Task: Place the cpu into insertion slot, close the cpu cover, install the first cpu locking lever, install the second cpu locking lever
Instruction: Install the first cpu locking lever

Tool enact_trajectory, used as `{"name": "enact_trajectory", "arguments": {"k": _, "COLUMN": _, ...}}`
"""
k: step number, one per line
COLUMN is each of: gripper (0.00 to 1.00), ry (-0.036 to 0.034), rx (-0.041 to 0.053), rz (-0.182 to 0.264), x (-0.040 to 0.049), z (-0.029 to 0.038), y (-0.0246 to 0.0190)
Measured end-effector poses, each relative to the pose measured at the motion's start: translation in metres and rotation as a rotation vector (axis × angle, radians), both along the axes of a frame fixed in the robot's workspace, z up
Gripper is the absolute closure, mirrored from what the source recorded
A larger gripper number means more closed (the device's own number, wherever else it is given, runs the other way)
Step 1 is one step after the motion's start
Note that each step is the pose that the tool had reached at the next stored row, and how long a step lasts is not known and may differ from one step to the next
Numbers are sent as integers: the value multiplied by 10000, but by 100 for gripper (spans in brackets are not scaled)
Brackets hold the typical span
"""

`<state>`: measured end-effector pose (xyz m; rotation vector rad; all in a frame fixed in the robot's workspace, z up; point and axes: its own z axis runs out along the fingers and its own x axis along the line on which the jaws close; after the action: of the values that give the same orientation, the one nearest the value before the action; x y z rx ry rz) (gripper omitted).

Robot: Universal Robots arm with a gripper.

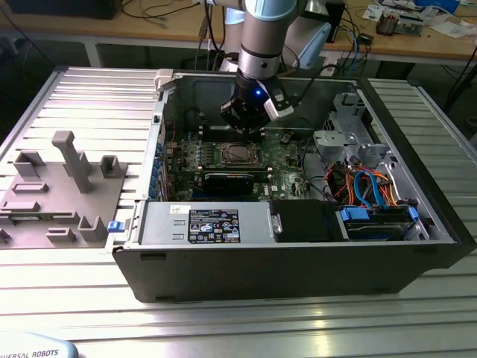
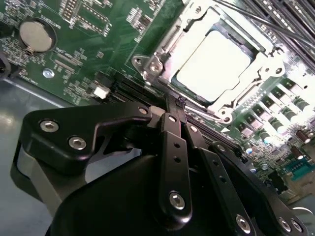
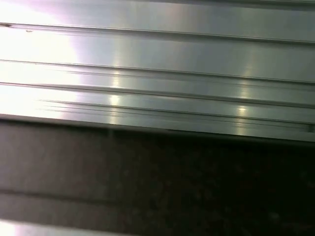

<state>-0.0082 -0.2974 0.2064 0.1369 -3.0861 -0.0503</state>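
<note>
The end effector (image 2: 181,104) is closed, fingers together, empty, just beside the insertion slot (image 2: 162,69). The cpu (image 2: 214,64) sits in the slot beneath the lowered cpu cover (image 2: 189,29); glare washes out its top. Locking lever positions cannot be determined.

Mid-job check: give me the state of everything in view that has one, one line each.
cpu: seated in the socket, metal top showing.
cpu cover: closed, lying flat around the cpu.
gripper: shut, empty, tips beside the socket's corner.
locking lever: wire along the socket edge; latched or not, cannot tell.
case: lying on its side, open.
coin cell: seated in its holder.
</note>
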Motion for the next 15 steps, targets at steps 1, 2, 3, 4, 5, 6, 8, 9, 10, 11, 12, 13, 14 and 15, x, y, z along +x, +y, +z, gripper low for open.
{"name": "enact_trajectory", "arguments": {"k": 1, "gripper": 89, "ry": 1, "rx": 3, "rz": 4, "x": 5, "z": -4, "y": 0}}
{"name": "enact_trajectory", "arguments": {"k": 2, "gripper": 89, "ry": 2, "rx": 9, "rz": 9, "x": 13, "z": -11, "y": 0}}
{"name": "enact_trajectory", "arguments": {"k": 3, "gripper": 89, "ry": 6, "rx": 9, "rz": 13, "x": 19, "z": -18, "y": 0}}
{"name": "enact_trajectory", "arguments": {"k": 4, "gripper": 89, "ry": 9, "rx": 9, "rz": 15, "x": 22, "z": -22, "y": -1}}
{"name": "enact_trajectory", "arguments": {"k": 5, "gripper": 89, "ry": 11, "rx": 16, "rz": 22, "x": 25, "z": -27, "y": -3}}
{"name": "enact_trajectory", "arguments": {"k": 6, "gripper": 89, "ry": 9, "rx": 31, "rz": 29, "x": 26, "z": -30, "y": -4}}
{"name": "enact_trajectory", "arguments": {"k": 8, "gripper": 89, "ry": 4, "rx": 77, "rz": 39, "x": 28, "z": -34, "y": -18}}
{"name": "enact_trajectory", "arguments": {"k": 9, "gripper": 89, "ry": 5, "rx": 107, "rz": 40, "x": 28, "z": -33, "y": -38}}
{"name": "enact_trajectory", "arguments": {"k": 10, "gripper": 89, "ry": 5, "rx": 140, "rz": 40, "x": 28, "z": -34, "y": -57}}
{"name": "enact_trajectory", "arguments": {"k": 11, "gripper": 89, "ry": 6, "rx": 174, "rz": 39, "x": 27, "z": -32, "y": -81}}
{"name": "enact_trajectory", "arguments": {"k": 12, "gripper": 89, "ry": 6, "rx": 204, "rz": 40, "x": 27, "z": -33, "y": -97}}
{"name": "enact_trajectory", "arguments": {"k": 13, "gripper": 89, "ry": 6, "rx": 230, "rz": 40, "x": 28, "z": -33, "y": -114}}
{"name": "enact_trajectory", "arguments": {"k": 14, "gripper": 89, "ry": 7, "rx": 246, "rz": 40, "x": 27, "z": -32, "y": -131}}
{"name": "enact_trajectory", "arguments": {"k": 15, "gripper": 89, "ry": 7, "rx": 259, "rz": 41, "x": 27, "z": -31, "y": -145}}
